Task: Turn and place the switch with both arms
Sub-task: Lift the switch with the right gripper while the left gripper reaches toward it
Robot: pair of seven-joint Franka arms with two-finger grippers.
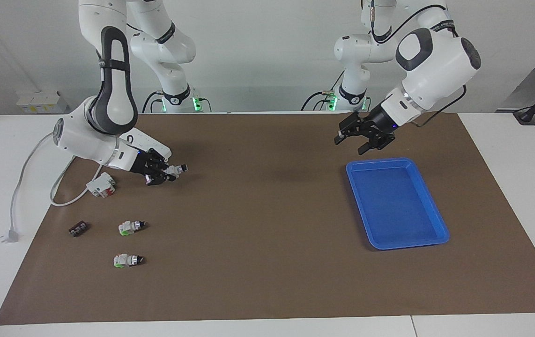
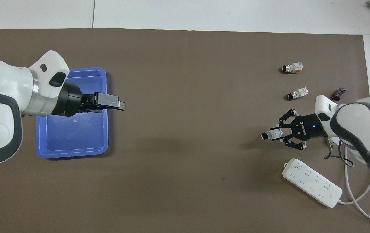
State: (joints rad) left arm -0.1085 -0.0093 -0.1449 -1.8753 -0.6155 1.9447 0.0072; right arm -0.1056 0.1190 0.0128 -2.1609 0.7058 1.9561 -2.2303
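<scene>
right tool [image 1: 163, 174] clenched on a switch [image 1: 177, 169], black knob tip poking out, above the tabletop [image 1: 258, 224] beside the power strip [image 2: 312, 182] | wide bare brown stretch mid-tabletop | left tool [image 1: 360, 136] spread, holding nothing, over the blue tray [image 1: 436, 213] rim

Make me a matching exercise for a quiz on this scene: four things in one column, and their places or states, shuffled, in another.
1. blue tray
2. right gripper
3. power strip
4. left gripper

A. holds a switch
B. empty
C. beside the right arm, nearer to the robots than the loose switches
D. over the tray's edge, carrying nothing

Pairs: 1-B, 2-A, 3-C, 4-D
</scene>
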